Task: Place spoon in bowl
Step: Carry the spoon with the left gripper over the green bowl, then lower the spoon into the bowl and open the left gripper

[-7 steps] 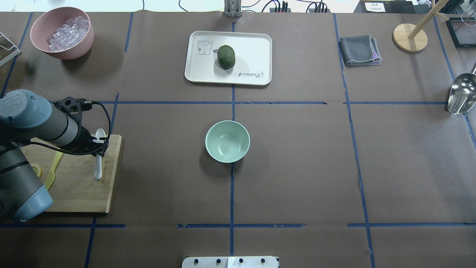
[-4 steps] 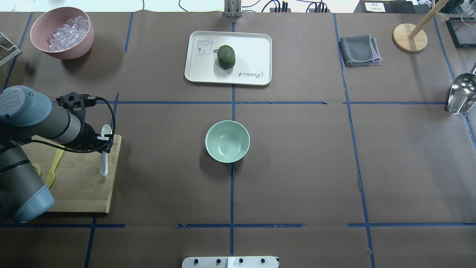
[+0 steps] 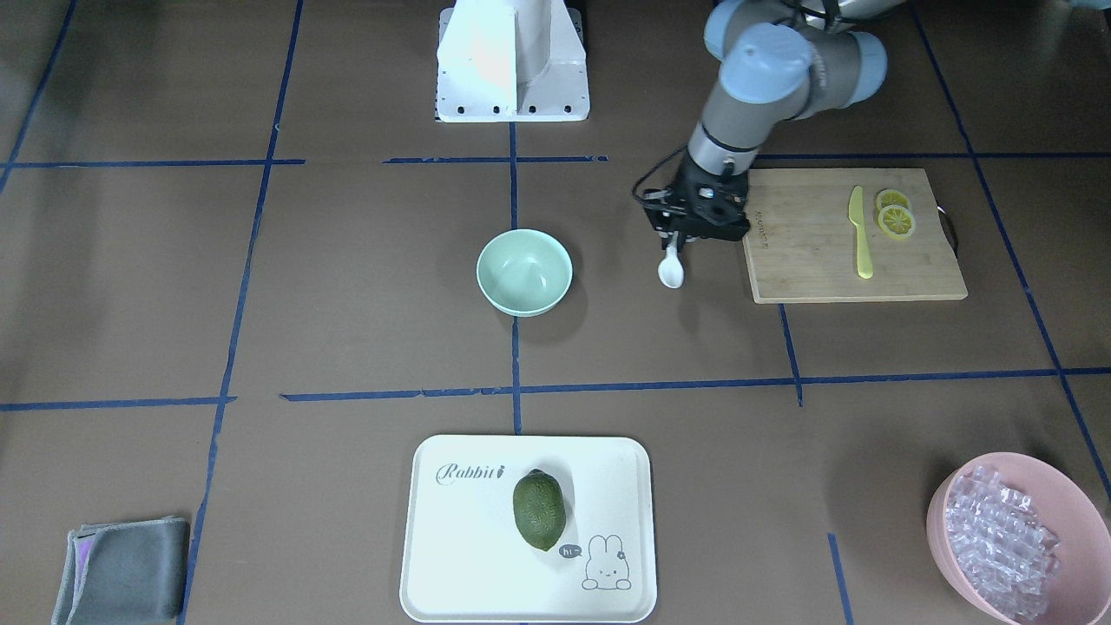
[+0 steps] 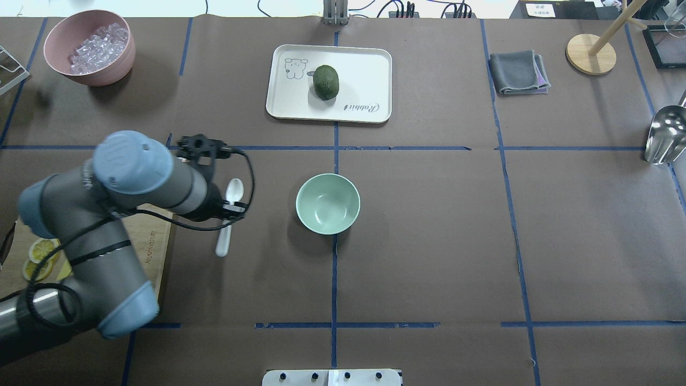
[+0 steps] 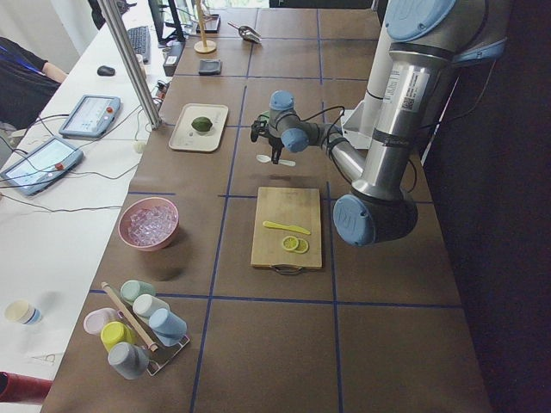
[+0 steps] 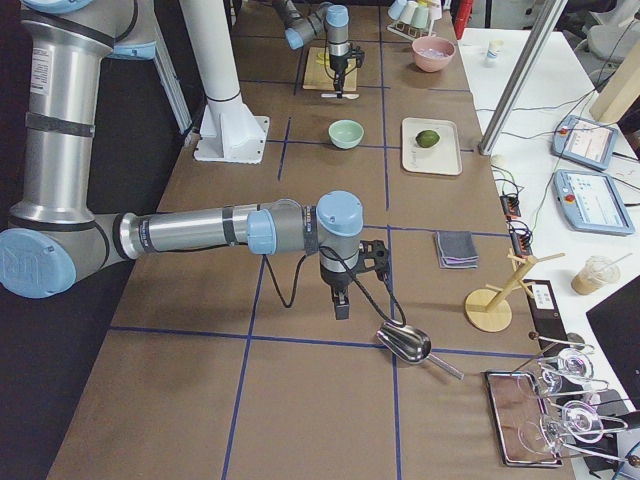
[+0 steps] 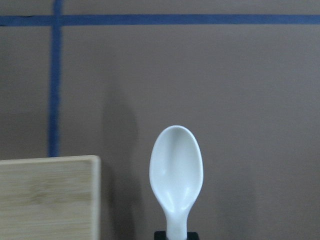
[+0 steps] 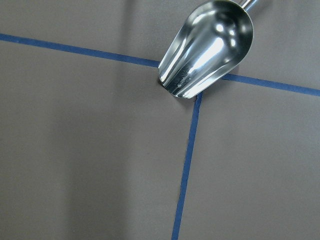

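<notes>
- The left claw [image 4: 231, 206] has carried the spoon [image 4: 234, 191] off the cutting board [image 4: 159, 244], closer to the bowl [image 4: 327, 203].
- It pinches the spoon's handle. The spoon hangs above the surface [image 4: 429, 241], left of the bowl and apart from it.
- The right claw [image 6: 342, 305] hangs far to the bowl's right, beside a metal scoop [image 6: 405, 343]; I cannot tell whether it is spread or pressed together.
- Beyond the bowl lies a white tray [image 4: 364, 69] bearing a green fruit [image 4: 326, 82].

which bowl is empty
The green bowl, beside the left arm, with nothing inside it. The pink bowl, in the far corner, is filled with clear pieces.
</notes>
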Robot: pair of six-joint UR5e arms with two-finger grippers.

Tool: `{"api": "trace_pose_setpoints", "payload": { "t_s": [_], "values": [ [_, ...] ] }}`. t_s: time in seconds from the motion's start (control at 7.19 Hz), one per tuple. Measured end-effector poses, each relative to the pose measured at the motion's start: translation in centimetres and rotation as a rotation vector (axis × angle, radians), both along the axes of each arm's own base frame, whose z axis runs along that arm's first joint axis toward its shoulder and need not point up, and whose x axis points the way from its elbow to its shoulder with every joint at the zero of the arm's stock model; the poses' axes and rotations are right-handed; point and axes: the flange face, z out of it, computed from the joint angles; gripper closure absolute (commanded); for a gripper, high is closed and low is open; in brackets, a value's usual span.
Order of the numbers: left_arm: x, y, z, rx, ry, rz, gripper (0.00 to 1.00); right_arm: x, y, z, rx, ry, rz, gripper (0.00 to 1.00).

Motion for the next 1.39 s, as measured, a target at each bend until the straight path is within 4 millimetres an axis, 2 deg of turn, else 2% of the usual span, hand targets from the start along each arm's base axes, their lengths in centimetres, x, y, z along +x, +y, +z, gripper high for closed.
{"api": "trace_pose_setpoints", "payload": {
  "t_s": [0.28,0.42,0.56,0.7,0.83,1.11,1.39],
  "values": [
    [3.8,1.0,-7.4,0.042,0.032,0.045,1.0,0.0,0.0,0.1,-0.002,0.0,0.001,0.0],
    [5.7,0.7,-10.2,0.052,0.048,0.055,1.0,0.0,0.1,0.1,-0.003,0.0,0.001,0.0],
    [7.7,0.0,-12.1,0.052,0.049,0.06,0.97,0.0,0.1,0.1,-0.004,0.0,0.001,0.0],
    [9.2,-0.7,-13.0,0.049,0.041,0.063,0.67,0.0,0.1,0.2,-0.004,0.0,0.001,0.0],
    [10.1,-1.2,-13.2,0.045,0.032,0.067,0.01,0.0,0.0,0.2,-0.004,0.0,0.001,0.0],
    [10.3,-1.4,-13.1,0.04,0.028,0.068,0.0,0.0,0.1,0.2,-0.005,0.0,0.001,0.0],
    [9.5,-2.2,-13.3,0.033,0.033,0.06,0.0,0.0,0.1,0.2,-0.006,-0.002,0.002,0.0]
  ]
}}
